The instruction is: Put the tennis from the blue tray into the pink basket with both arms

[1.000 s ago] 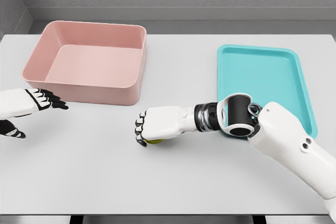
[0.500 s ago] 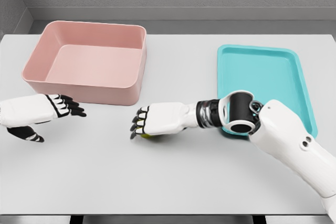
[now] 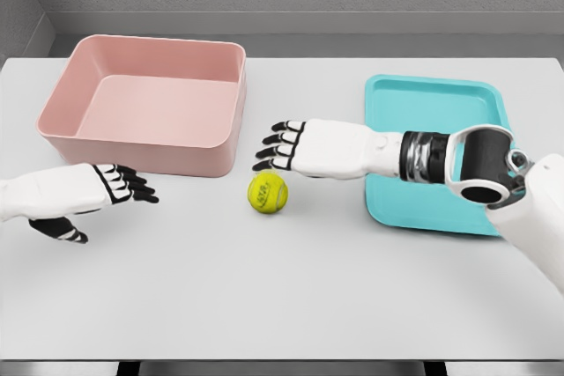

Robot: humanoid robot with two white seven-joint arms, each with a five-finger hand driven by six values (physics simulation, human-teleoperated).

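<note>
Handing off: we see the tennis ball [image 3: 267, 192] lying loose on the table [image 3: 291, 297] between our two hands.
Our right hand [image 3: 304, 149] hovers spread and empty just above and right of the ball. Our left hand [image 3: 84, 195], fingers also spread, sits well to the ball's left, in front of the pink basket [image 3: 145, 103]. A ball has no long axis. The blue tray [image 3: 441, 138] holds nothing.
</note>
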